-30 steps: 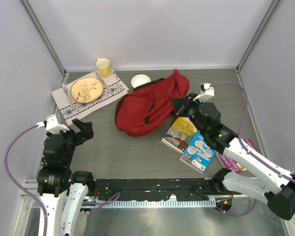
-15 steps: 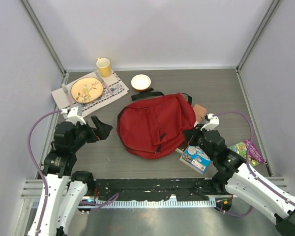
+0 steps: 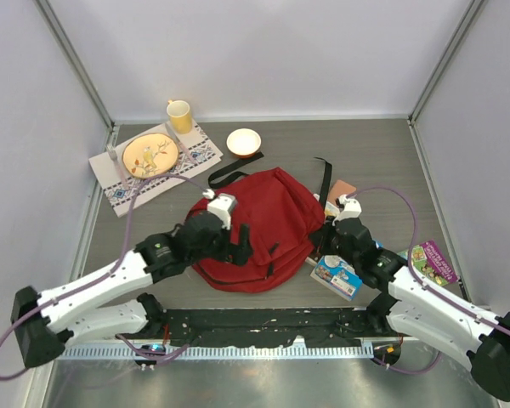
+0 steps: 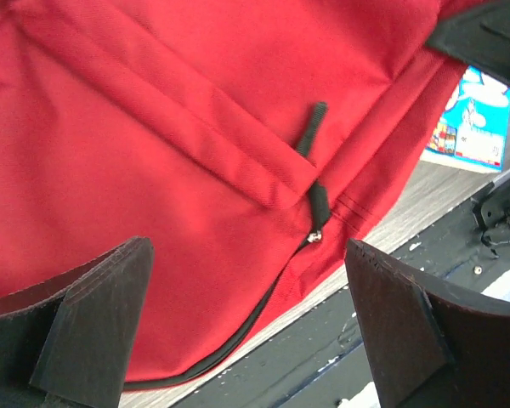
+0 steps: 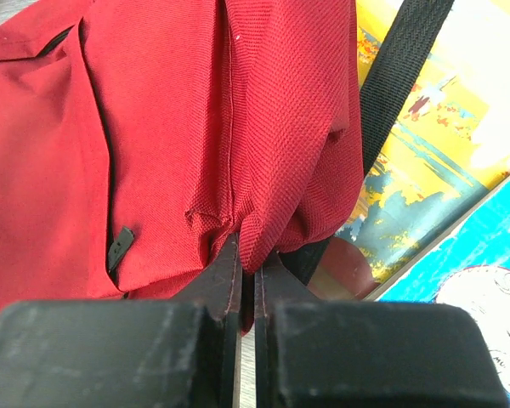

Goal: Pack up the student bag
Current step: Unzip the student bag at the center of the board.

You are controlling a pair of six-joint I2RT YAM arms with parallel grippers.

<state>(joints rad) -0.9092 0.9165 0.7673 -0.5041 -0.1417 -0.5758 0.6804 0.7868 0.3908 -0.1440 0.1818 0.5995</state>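
backpack (image 3: 272, 208): red woven cloth, matt, fine weave | strap (image 5: 399, 76): black webbing, matt | zip pull (image 4: 314, 202): black cord, small metal ring | book (image 3: 338, 277): glossy printed paper cover | tabletop (image 3: 382, 161): grey wood grain, matt | bowl (image 3: 243, 141): glossy glaze | left gripper (image 4: 246, 246): dark matt plastic, layered ridges

student bag (image 3: 272, 212): mid-table | left fingers (image 3: 242, 245): over its front | right fingers (image 3: 321, 235): at right edge
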